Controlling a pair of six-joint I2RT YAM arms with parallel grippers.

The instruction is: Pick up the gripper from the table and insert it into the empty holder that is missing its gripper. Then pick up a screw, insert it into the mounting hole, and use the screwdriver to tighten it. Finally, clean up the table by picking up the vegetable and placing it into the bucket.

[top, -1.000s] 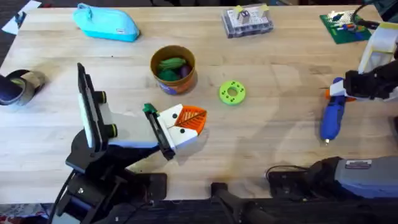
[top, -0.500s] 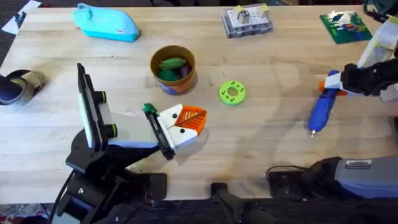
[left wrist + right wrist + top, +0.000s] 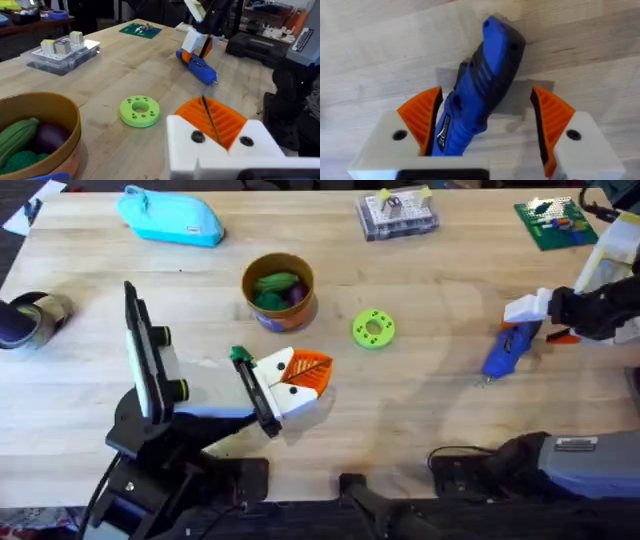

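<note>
Over at the bench's right edge, the right gripper straddles the blue screwdriver, jaws apart, one pad touching its body. Centring before closing would likely stop it twisting. I can make out the bit's tip, but the left gripper's jaw opening is cut off.

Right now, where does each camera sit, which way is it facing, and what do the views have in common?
Overhead: above the arm bases, looking down and forward over the table; both arms show, right claw at the screwdriver.
Left wrist: on the left arm, facing across the table past the bucket; its white and orange fingers show.
Right wrist: looking down at the screwdriver between its orange pads.
Shared: all three see the screwdriver.
</note>
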